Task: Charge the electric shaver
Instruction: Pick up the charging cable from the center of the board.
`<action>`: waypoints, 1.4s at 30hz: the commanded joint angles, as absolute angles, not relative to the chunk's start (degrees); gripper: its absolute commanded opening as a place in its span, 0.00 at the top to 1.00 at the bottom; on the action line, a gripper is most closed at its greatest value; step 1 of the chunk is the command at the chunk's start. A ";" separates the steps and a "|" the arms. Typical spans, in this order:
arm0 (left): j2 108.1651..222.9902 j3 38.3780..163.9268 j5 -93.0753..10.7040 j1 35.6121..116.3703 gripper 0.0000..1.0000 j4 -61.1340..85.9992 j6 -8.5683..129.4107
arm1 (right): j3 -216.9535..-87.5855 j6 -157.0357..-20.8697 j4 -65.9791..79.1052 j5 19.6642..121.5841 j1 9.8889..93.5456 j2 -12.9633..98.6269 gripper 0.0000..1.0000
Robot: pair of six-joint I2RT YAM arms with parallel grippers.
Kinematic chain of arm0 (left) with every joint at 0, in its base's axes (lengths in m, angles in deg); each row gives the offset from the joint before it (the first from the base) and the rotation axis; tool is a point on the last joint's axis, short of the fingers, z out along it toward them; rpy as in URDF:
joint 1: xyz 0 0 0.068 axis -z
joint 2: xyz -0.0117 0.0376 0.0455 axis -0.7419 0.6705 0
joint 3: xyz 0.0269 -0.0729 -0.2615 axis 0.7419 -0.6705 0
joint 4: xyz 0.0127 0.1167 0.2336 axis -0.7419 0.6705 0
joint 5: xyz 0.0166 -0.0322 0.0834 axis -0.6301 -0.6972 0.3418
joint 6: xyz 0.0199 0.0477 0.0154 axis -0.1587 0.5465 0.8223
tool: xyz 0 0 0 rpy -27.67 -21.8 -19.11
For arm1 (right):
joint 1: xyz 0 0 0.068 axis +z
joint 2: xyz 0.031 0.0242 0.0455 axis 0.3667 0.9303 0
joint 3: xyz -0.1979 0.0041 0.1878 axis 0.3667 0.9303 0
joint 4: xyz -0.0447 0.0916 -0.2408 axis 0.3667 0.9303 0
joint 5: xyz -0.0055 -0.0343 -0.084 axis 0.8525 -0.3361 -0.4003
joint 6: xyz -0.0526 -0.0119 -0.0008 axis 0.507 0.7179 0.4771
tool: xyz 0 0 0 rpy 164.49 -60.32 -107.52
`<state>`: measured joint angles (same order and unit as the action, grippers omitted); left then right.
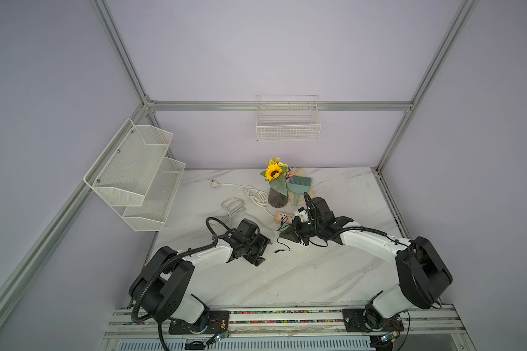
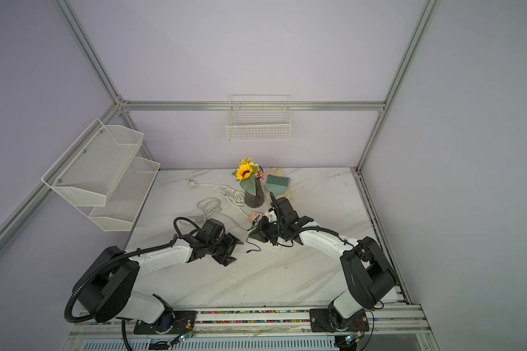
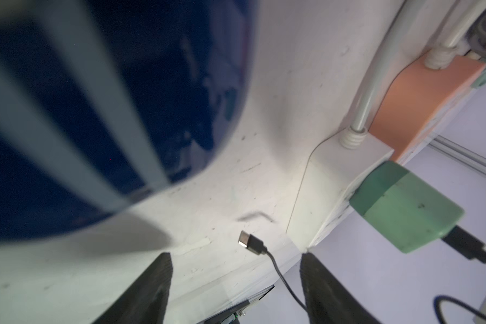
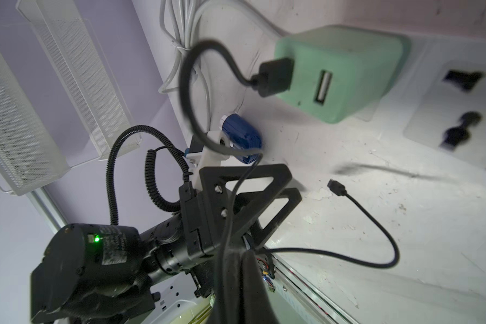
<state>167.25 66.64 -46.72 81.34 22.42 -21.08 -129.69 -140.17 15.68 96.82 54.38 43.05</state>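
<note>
The electric shaver (image 3: 101,112), glossy dark blue, fills the upper left of the left wrist view as a close blur. It lies on the table beside my left gripper (image 3: 236,256), not between its fingers. That gripper is open. From the right wrist view the shaver (image 4: 242,137) shows just past the left gripper (image 4: 250,196). A black charging cable (image 4: 376,224) runs from the mint-green adapter (image 4: 340,73) through my right gripper (image 4: 236,280), which is shut on it. The cable's free plug (image 3: 250,242) hangs above the table ahead of the open left fingers. In both top views the two grippers (image 1: 265,250) (image 1: 283,234) face each other; the shaver is hidden there.
The adapter sits in a white power strip (image 3: 334,174), with a pink power strip (image 1: 283,217) beside it. Coiled white cords (image 1: 241,197), a sunflower vase (image 1: 277,196) and a teal brush (image 1: 298,184) lie behind. Mesh shelves (image 1: 134,176) hang left, and a wire basket (image 1: 288,121) on the back wall.
</note>
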 commanded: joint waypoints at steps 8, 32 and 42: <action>172.46 64.99 -45.72 83.31 0.38 3.73 -35.70 | -123.24 -153.90 1.02 97.39 52.65 38.00 1.00; 169.76 69.41 -45.41 83.31 0.69 10.29 -32.57 | -116.17 -164.10 -11.02 95.48 49.73 33.51 1.00; 169.72 69.09 -44.75 83.31 0.94 8.86 -32.86 | -115.69 -165.79 -12.79 95.28 49.73 33.50 1.00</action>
